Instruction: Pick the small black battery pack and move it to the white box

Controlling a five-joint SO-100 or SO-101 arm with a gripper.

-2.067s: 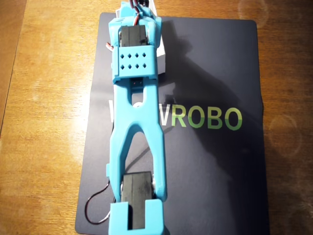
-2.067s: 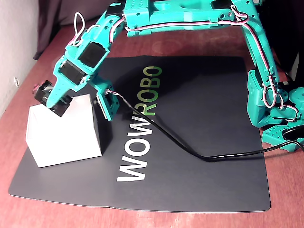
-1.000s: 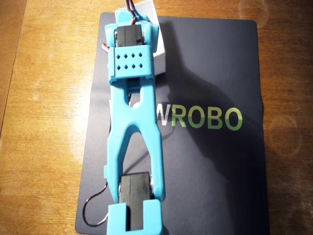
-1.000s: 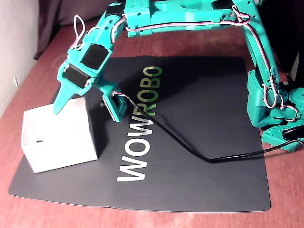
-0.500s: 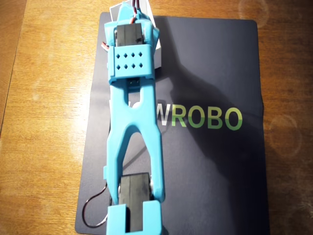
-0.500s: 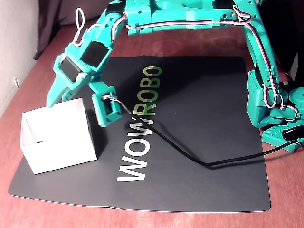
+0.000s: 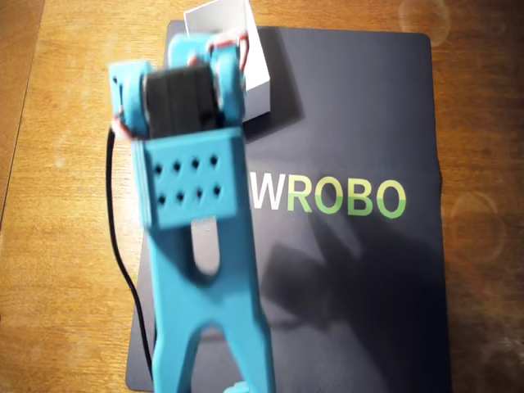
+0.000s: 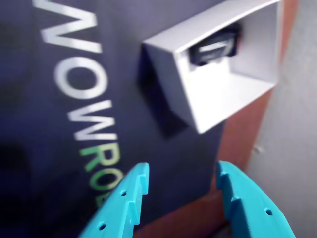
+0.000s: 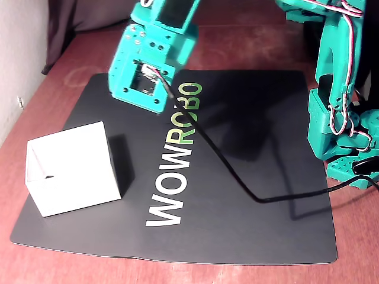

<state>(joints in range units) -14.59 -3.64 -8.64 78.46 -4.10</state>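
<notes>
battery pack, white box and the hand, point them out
battery pack (image 8: 216, 48), wrist view, its lettered top face
white box (image 9: 77, 160), fixed view, its side wall
hand (image 8: 181, 186), wrist view, gap between its open fingertips

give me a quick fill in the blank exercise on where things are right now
1. The small flat black battery pack lies inside the white paper-walled ____.
2. The turquoise gripper is ____ and holds nothing.
3. The white box stands on a black mat printed with the word ____.

Missing words: box; open; WOWROBO
</notes>
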